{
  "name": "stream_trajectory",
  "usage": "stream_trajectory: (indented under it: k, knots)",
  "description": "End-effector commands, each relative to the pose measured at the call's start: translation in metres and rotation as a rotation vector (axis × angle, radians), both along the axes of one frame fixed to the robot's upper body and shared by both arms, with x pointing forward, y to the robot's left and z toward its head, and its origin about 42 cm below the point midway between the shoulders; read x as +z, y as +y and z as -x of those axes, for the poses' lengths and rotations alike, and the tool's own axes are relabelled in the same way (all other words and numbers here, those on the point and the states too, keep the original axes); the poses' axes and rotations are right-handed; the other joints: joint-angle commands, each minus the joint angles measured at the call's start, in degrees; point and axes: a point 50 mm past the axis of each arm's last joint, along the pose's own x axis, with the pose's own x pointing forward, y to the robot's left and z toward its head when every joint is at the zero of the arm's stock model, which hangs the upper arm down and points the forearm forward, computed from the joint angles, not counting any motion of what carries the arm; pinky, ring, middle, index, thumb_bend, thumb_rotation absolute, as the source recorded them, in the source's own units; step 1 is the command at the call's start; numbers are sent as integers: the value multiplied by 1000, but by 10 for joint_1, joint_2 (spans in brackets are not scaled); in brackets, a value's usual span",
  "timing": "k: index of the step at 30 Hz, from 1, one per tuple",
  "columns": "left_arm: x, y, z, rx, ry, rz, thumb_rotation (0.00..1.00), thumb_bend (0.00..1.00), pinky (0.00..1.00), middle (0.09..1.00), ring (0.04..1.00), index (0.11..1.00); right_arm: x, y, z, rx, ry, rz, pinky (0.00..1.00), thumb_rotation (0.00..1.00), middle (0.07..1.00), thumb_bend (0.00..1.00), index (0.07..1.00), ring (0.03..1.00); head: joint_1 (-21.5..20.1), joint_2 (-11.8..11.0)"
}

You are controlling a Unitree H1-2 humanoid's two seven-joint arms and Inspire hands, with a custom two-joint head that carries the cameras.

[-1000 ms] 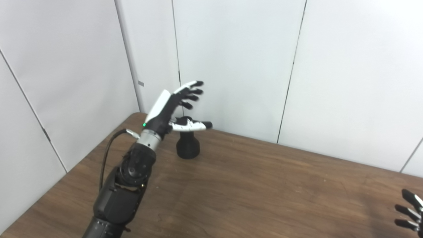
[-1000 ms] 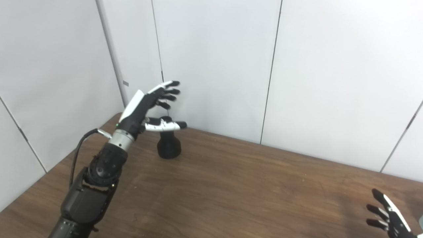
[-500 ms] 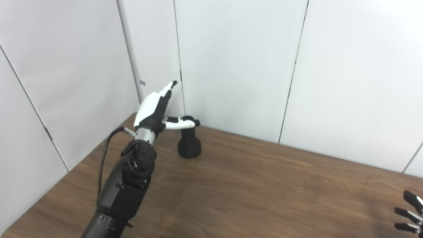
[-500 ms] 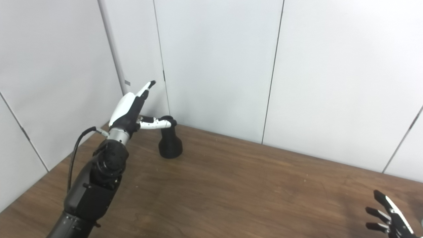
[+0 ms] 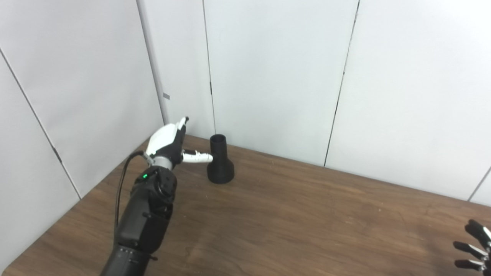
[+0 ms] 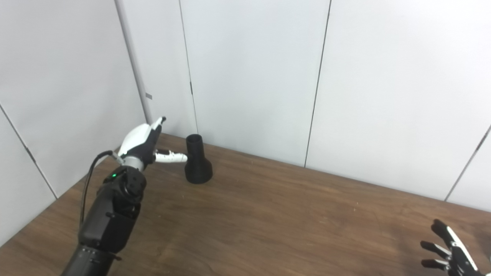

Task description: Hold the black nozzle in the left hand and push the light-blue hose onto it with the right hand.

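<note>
The black nozzle (image 5: pixel 219 162) stands upright on its wide base near the table's far left corner, narrow neck up. My left hand (image 5: pixel 168 143) is just to its left, open, fingers straight and edge-on to the camera, thumb stretched toward the nozzle's neck and close to it. It holds nothing. My right hand (image 6: pixel 447 255) shows only partly at the bottom right corner, fingers spread and open, low over the table. No light-blue hose is in view.
The brown wooden table (image 5: pixel 299 226) fills the lower picture. White wall panels (image 5: pixel 276 76) close it in at the back and on the left, right behind the nozzle. A black cable (image 5: pixel 122 191) loops along my left forearm.
My left hand has dropped from above the nozzle to its left side and turned edge-on, thumb now level with the neck. The nozzle's top has come into sight. The right hand barely moved.
</note>
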Motion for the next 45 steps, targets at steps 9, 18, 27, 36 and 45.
stream_trajectory:
  k: [9,18,27,36,45]
  knots:
    - [9,0,-11,29,3,20,457,1000,1000,951,1000,937,20,-5,-4,14,-95,30,606,0,922,612,962,783,-1,4]
    - [-4,-2,-26,-30,32,41,397,1000,1000,954,998,951,18,-6,-5,9,-82,23,579,0,923,609,962,773,-4,3]
    - [-19,-15,-45,-7,12,45,346,1000,1000,898,989,911,19,-5,-2,9,-81,14,558,2,922,609,962,762,-7,7]
    - [-27,-24,-54,-4,0,19,321,1000,1000,903,1000,876,20,-5,0,11,-73,10,557,15,920,613,961,757,-13,9]
    - [-28,-30,-58,-28,6,29,292,1000,1000,898,965,844,21,-5,1,15,-67,-1,556,14,918,613,960,753,-15,15]
